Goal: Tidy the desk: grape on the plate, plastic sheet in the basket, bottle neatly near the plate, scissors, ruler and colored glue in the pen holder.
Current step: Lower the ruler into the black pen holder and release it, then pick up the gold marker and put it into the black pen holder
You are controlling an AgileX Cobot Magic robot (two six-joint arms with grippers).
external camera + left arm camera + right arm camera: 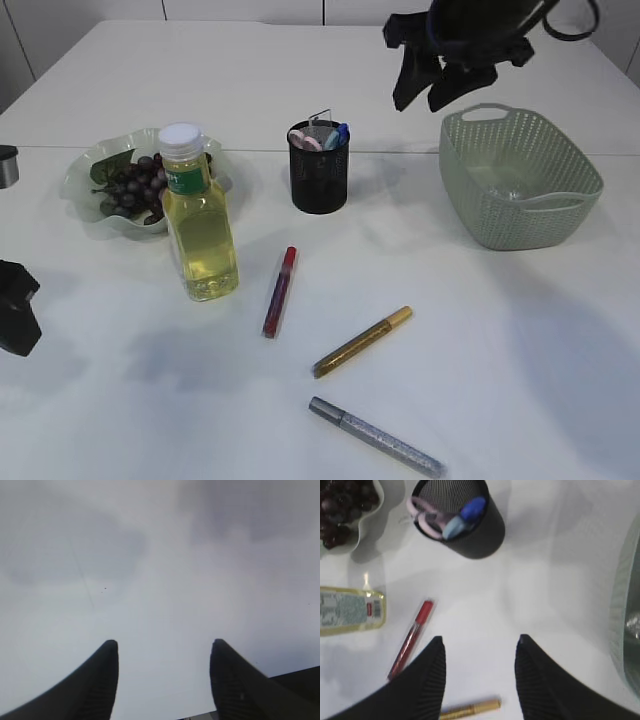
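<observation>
The right gripper [437, 82] is being held high in the upper right of the exterior view, above the table [480, 330] and between the pen holder [319, 170] and the basket [520, 180]; its jaws are being kept apart, and nothing is being gripped or touched between them, as is confirmed in the right wrist view, where only the table with the gold pen lying on it is being shown between the two dark fingers [427, 680]. The left gripper [164, 680] is being seen in its own wrist view with its fingers spread over blank table, nothing being held; in the exterior view only a dark part at the far left edge is being shown. The grapes [135, 185] are being kept on the plate [85, 175] at the left, and the bottle [198, 215] is standing upright just in front of that plate. Scissors handles [427, 520] and a blue item are being held in the pen holder at upper centre. Three glue pens are lying on the table in the lower middle: a red one [279, 291], a gold one [361, 342] and a silver one [378, 437]. A clear sheet [510, 188] is being faintly made out inside the basket.
</observation>
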